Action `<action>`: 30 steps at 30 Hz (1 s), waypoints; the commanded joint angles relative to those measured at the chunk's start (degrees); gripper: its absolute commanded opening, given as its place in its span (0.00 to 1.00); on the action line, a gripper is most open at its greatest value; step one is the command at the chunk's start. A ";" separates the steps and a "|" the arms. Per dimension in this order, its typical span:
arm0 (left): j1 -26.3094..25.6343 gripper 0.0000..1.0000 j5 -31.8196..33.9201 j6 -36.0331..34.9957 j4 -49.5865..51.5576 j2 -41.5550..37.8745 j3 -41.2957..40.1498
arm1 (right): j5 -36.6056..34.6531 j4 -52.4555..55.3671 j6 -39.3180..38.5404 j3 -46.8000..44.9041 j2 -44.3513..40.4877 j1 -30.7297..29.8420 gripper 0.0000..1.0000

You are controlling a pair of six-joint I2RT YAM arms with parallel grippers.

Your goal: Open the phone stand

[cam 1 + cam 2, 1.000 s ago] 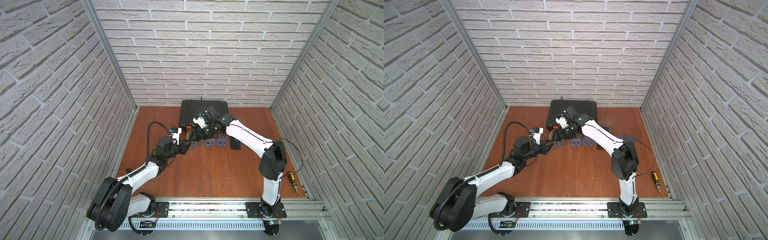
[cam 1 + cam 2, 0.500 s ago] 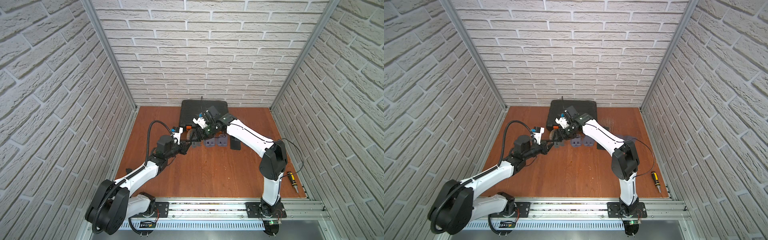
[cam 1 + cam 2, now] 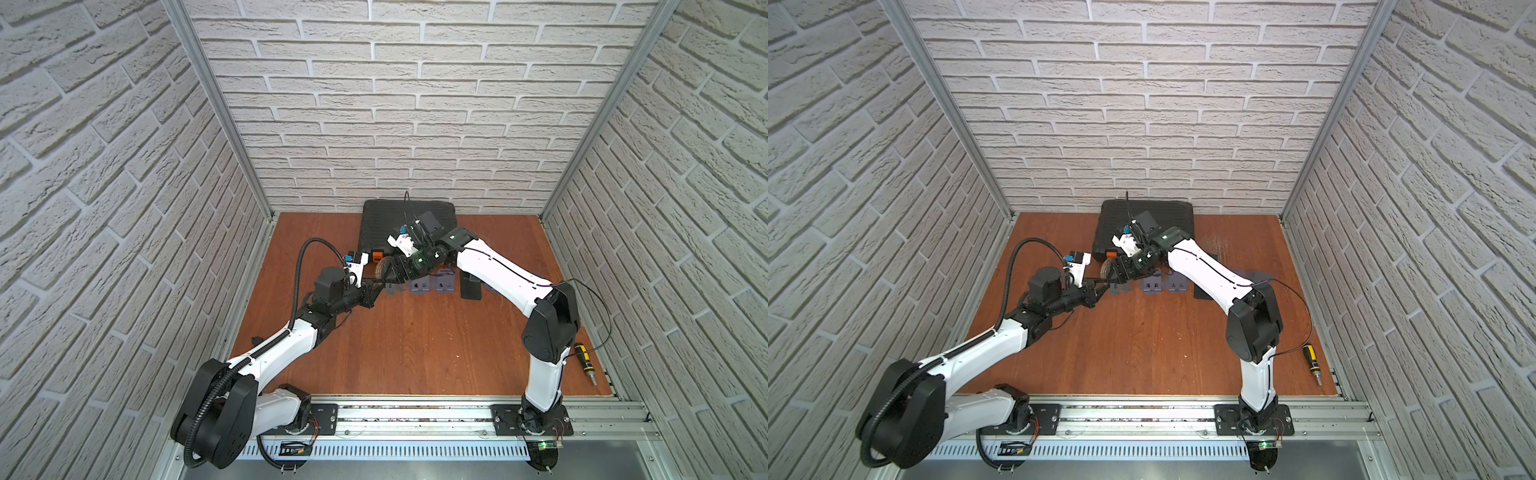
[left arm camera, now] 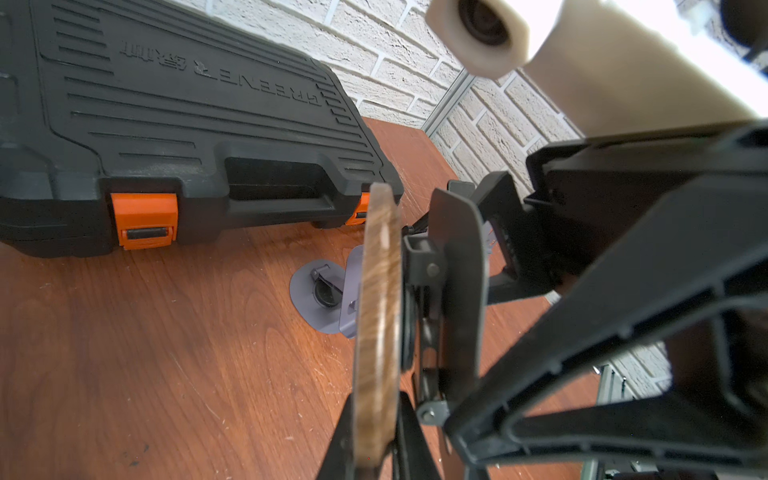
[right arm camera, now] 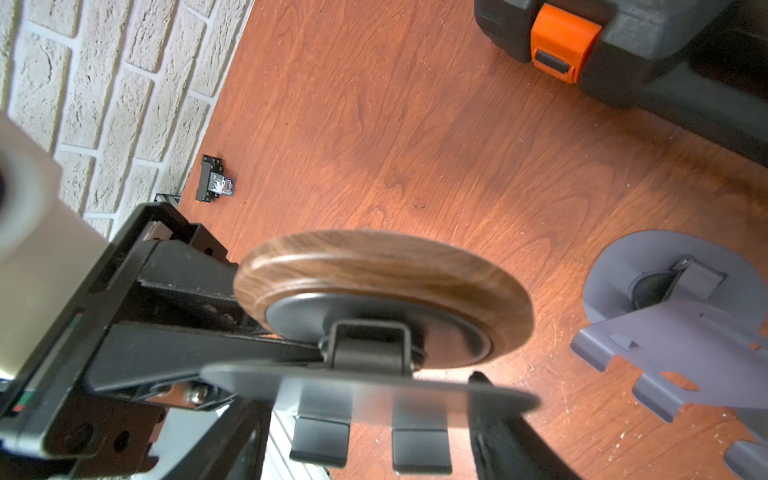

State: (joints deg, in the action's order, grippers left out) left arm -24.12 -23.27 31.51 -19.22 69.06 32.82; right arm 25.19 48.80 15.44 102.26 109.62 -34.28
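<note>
The phone stand (image 3: 384, 270) (image 3: 1109, 268) is held above the table between both arms. It has a round wood-grain base (image 4: 376, 332) (image 5: 374, 266) and a dark hinged plate (image 4: 457, 270) (image 5: 374, 390) with two hook lips. The plate stands slightly away from the base. My left gripper (image 4: 376, 415) (image 3: 376, 286) is shut on the rim of the wooden base. My right gripper (image 5: 370, 428) (image 3: 395, 272) spans the dark plate, one finger at each side edge, shut on it.
A black tool case (image 3: 405, 224) (image 4: 187, 124) with orange latches lies at the back. Grey phone stands (image 3: 419, 286) (image 5: 673, 316) and a flat black item (image 3: 471, 286) lie on the table to the right. A screwdriver (image 3: 586, 365) lies at the right edge, and a small black part (image 5: 214, 179) by the left wall.
</note>
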 commanded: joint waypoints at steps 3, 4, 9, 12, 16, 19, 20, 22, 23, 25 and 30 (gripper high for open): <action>4.40 0.00 24.32 -4.42 11.25 2.52 0.86 | 1.61 17.91 -1.85 0.82 -7.01 1.19 0.06; 4.39 0.00 24.94 -5.20 11.81 2.70 1.22 | 1.49 18.42 -2.07 0.91 -7.08 1.16 0.06; 4.54 0.00 27.66 -7.50 12.48 4.04 2.24 | 1.41 20.01 -2.88 1.10 -7.57 1.16 0.06; 4.56 0.00 29.05 -8.56 12.44 5.09 2.51 | 1.58 20.72 -3.21 1.01 -7.90 1.19 0.06; 4.62 0.00 31.02 -10.01 12.53 5.96 2.78 | 1.36 22.04 -3.95 0.95 -8.30 1.32 0.06; 4.78 0.00 31.78 -10.74 12.37 6.30 2.80 | 1.15 23.00 -4.34 0.93 -8.62 1.29 0.06; 4.88 0.00 31.94 -10.85 12.27 6.51 2.85 | 1.12 23.25 -4.45 0.85 -8.71 1.24 0.06; 5.04 0.00 32.10 -11.10 12.11 6.70 2.86 | 1.36 23.57 -4.52 0.63 -8.92 1.24 0.06; 5.05 0.00 32.29 -11.28 12.13 6.74 2.87 | 1.48 23.78 -4.58 0.66 -8.99 1.24 0.06; 5.04 0.00 32.88 -11.77 12.41 6.83 3.02 | 1.74 24.38 -4.82 0.64 -9.16 1.24 0.06; 5.22 0.00 33.81 -12.69 12.63 6.85 3.13 | 2.06 26.23 -5.55 0.74 -9.35 1.24 0.06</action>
State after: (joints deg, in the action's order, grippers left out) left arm -24.51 -20.73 19.00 -14.98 72.95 36.93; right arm 23.33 51.64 10.07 102.30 109.60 -33.52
